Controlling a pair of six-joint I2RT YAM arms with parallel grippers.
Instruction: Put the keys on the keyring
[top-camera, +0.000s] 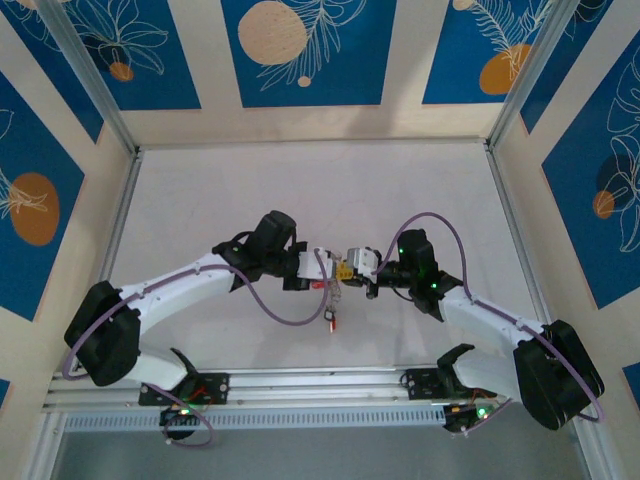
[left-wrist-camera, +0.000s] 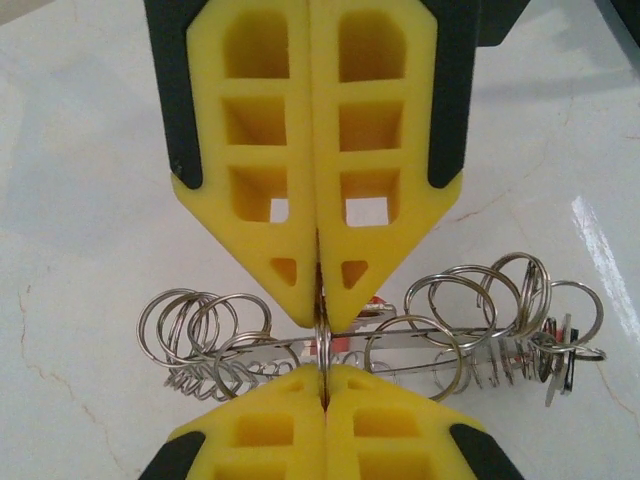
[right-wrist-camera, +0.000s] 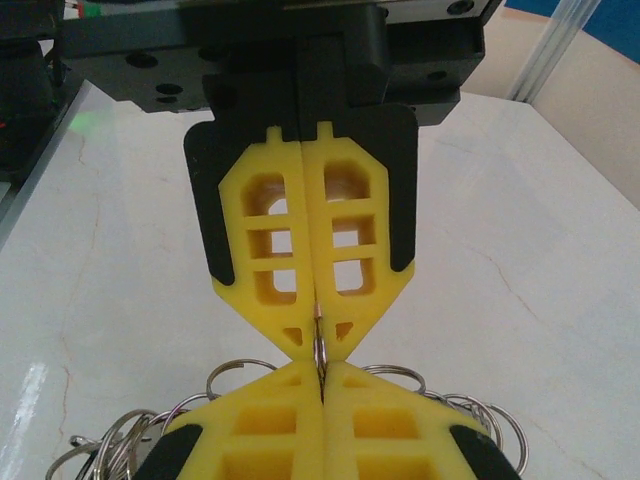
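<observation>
**Item 1, left gripper** (top-camera: 337, 268). It reaches in from 9 o'clock to the middle of the table (top-camera: 300, 190). Its yellow fingers (right-wrist-camera: 275, 250) are pressed flat together along their whole length. A strand of ring wire is nipped in the seam at the tips.

**Item 2, right gripper** (top-camera: 353, 268). It comes in from 3 o'clock and stands tip to tip with the left one, all but touching it. Its fingers (left-wrist-camera: 265, 150) are likewise closed tight, pinching the same wire.

**Item 3, keyring** (left-wrist-camera: 420, 336). It is a silvery band made of many small wire loops.
- Both pairs of tips pinch it near its middle.
- In the left wrist view, the loops fan out to 9 o'clock and 3 o'clock of the pinch.
- In the right wrist view, more loops bunch at 7 o'clock and 5 o'clock beside the near fingers.

**Item 4, keys** (top-camera: 329, 316). They have red heads and are very small.
- One sits at 6 o'clock of the point where the grippers meet, at the end of a thin silvery strand running down from there; another is right by the left gripper.
- I cannot tell how many there are.
- I cannot tell whether they hang free or rest on the table.

**Item 5, table.** It is pale with faint veins.
</observation>
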